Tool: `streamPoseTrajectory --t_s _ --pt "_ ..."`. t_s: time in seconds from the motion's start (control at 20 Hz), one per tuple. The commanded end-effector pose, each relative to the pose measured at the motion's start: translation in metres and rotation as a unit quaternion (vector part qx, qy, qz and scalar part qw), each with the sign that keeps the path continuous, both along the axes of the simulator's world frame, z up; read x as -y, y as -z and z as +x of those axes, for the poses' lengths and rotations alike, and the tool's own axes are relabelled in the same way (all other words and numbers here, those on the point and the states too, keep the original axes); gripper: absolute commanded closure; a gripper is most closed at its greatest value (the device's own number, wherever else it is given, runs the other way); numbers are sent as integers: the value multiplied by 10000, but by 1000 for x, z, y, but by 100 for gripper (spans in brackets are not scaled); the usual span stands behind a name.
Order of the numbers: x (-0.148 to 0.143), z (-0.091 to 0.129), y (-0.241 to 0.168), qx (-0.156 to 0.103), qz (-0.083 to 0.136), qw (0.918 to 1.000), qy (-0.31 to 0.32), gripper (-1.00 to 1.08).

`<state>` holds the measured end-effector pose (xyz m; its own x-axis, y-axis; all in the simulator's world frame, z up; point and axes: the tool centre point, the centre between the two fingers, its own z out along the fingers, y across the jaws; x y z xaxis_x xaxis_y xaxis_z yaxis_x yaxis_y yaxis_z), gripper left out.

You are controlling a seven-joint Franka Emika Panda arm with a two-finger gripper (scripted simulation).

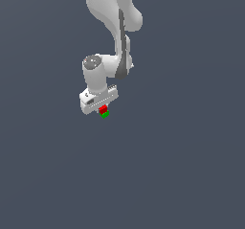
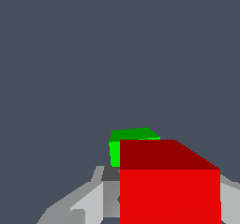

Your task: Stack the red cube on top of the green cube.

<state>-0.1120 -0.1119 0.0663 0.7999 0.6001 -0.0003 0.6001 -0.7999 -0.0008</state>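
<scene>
1. Nearest the wrist camera, the red cube (image 2: 169,190) is seen clamped between the pale fingers (image 2: 89,202) of the gripper (image 2: 164,204), which is closed on it.
2. Just behind it, the green cube (image 2: 123,145) is partly hidden.
3. From the exterior view, the gripper (image 1: 102,109) is seen low, with the red cube (image 1: 102,108) touching or just above the green cube (image 1: 105,114); which cannot be told.

Bare simulated scene: flat, featureless slate-grey ground (image 1: 191,175), plainly rendered flat-shaded shapes.
</scene>
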Motion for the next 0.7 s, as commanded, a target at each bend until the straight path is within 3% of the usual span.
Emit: streamPoseTrajectory --t_s 0.0,0.15,0.2,0.65 --pt "-3 -4 3 6 -2 10000 2 108" --pt "-4 -5 4 6 -2 10000 2 108" --pt "-4 -5 4 6 -2 10000 2 -92" --pt "-4 -5 4 6 -2 10000 2 -92"
